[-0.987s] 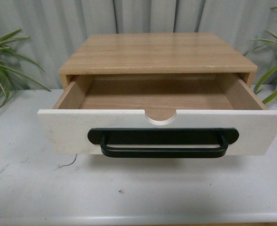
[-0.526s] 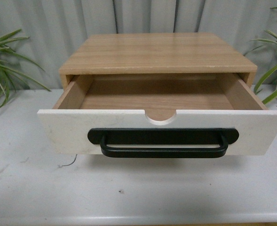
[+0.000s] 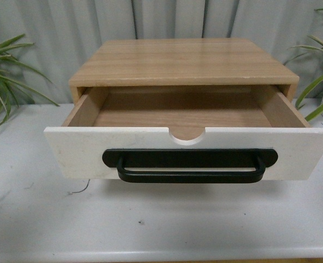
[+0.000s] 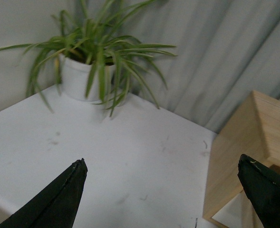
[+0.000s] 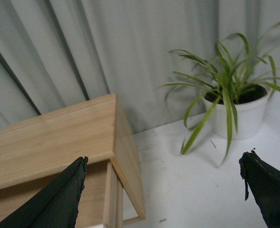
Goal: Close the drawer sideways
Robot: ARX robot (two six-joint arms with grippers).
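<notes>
Drawer (image 3: 84, 153) is open: pulled well out of the case toward me, light wood inside, nothing in it that I can see. Nothing closed yet.

White counter (image 3: 150, 224) carries everything. Wooden case (image 3: 183, 60) sits mid-counter. Left plant (image 3: 7, 71) is off the case's left side and right plant (image 3: 317, 82) off its right, both clear of the slide path.

The drawer's white front runs crosswise to me, parallel to the case's open face and well apart from it. Black bar handle (image 3: 190, 174) lies along that same long axis, with the half-round notch (image 3: 188, 137) centred above it.

Left pincer (image 4: 161, 161) is spread wide and holds nothing. It looks at the case's left side, with a bit of the drawer's wooden side just in view. Right pincer (image 5: 164, 157) is the same: wide open, empty, looking at the case's right side. Neither arm shows in the front view, so I can't tell which is nearer.

My read: the push has to land on the white front and run straight toward the case, square to the front's long axis. An off-centre push may skew the drawer.
</notes>
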